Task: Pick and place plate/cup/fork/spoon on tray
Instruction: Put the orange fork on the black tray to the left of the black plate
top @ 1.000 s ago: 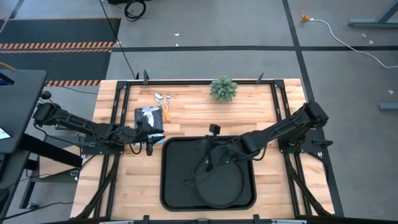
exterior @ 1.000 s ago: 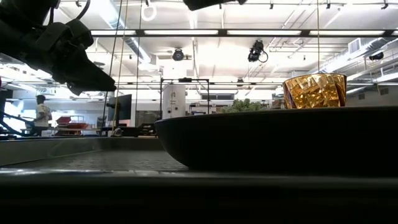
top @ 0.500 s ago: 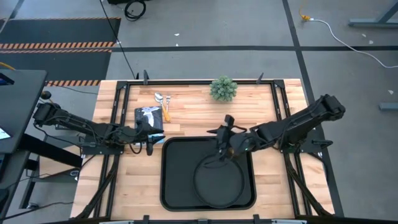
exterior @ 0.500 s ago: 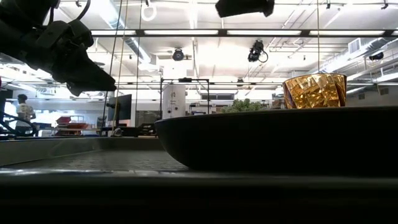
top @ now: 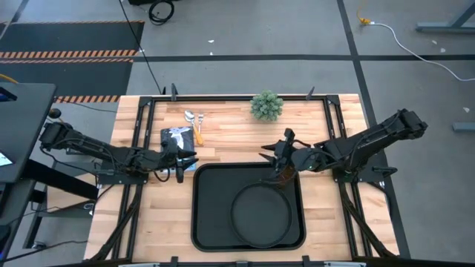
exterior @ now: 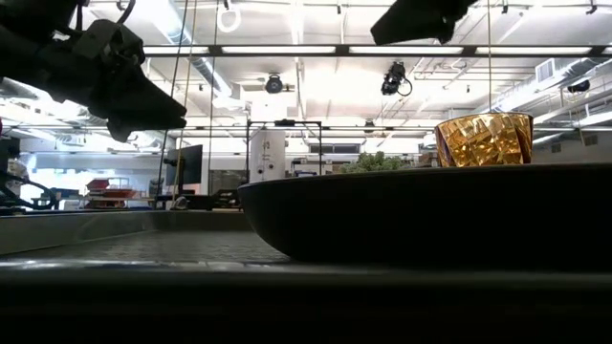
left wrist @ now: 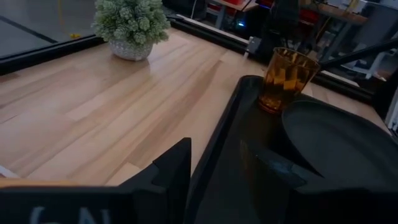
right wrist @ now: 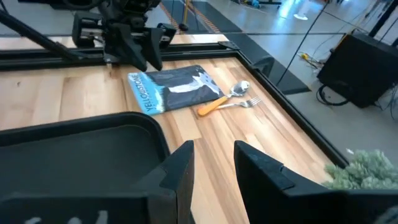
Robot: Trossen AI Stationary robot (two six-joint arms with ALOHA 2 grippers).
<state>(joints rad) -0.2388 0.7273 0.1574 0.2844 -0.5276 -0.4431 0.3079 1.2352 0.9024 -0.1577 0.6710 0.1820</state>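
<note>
While the rectangular black tray (top: pixel 204 215) with rounded corners lies on pale wood, the round matte plate (top: pixel 258 217) rests inside it, the faceted amber cup (left wrist: pixel 286 79) just beside. Orange-handled fork (right wrist: pixel 231 105) and spoon (right wrist: pixel 237 89) lie off-tray. Both right gripper (top: pixel 278 151) and left gripper (top: pixel 187 159) hang parted, empty.

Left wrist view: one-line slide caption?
Amber cup and black plate sit on the tray; potted plant stands on the table.
</note>
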